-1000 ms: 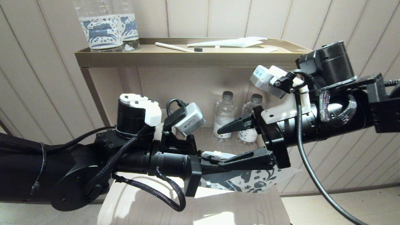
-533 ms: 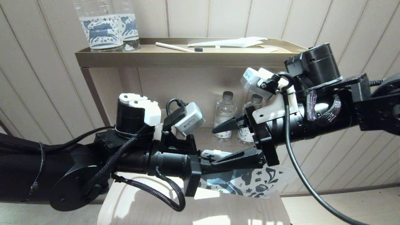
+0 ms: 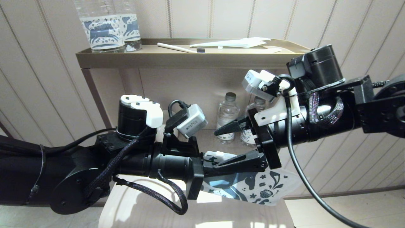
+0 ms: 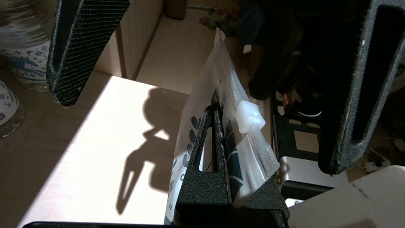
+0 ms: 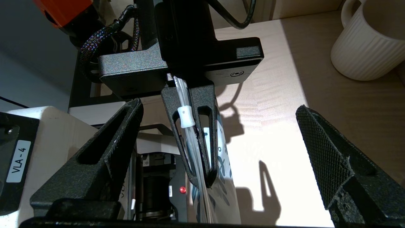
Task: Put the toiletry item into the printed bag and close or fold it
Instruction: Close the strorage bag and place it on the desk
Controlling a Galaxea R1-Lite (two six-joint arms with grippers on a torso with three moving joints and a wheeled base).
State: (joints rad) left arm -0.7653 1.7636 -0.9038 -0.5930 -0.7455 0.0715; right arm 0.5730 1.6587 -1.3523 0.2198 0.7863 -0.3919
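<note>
The printed bag [image 3: 258, 188] hangs by its top edge from my left gripper [image 3: 221, 165], which is shut on it above the wooden shelf. In the left wrist view the left gripper [image 4: 218, 109] pinches the printed bag [image 4: 202, 95] just beside its white zip slider [image 4: 250, 115]. My right gripper [image 3: 217, 148] is open, with one finger behind and one finger in front of the left fingers. Seen from the right wrist, the right gripper [image 5: 220, 107] straddles the slider [image 5: 185, 116] without touching it. The toiletry item is hidden.
Two small water bottles [image 3: 227, 118] stand at the back of the wooden shelf [image 3: 221, 215]. The top tray [image 3: 158, 58] carries two large bottles [image 3: 106, 27], a cream-handled toothbrush [image 3: 177, 48] and a plain white wrapper [image 3: 235, 42]. A white ribbed mug [image 5: 367, 41] sits nearby.
My right gripper has moved left, closer to the left gripper, still open around the bag's top edge. The bag's free end has swung lower.
</note>
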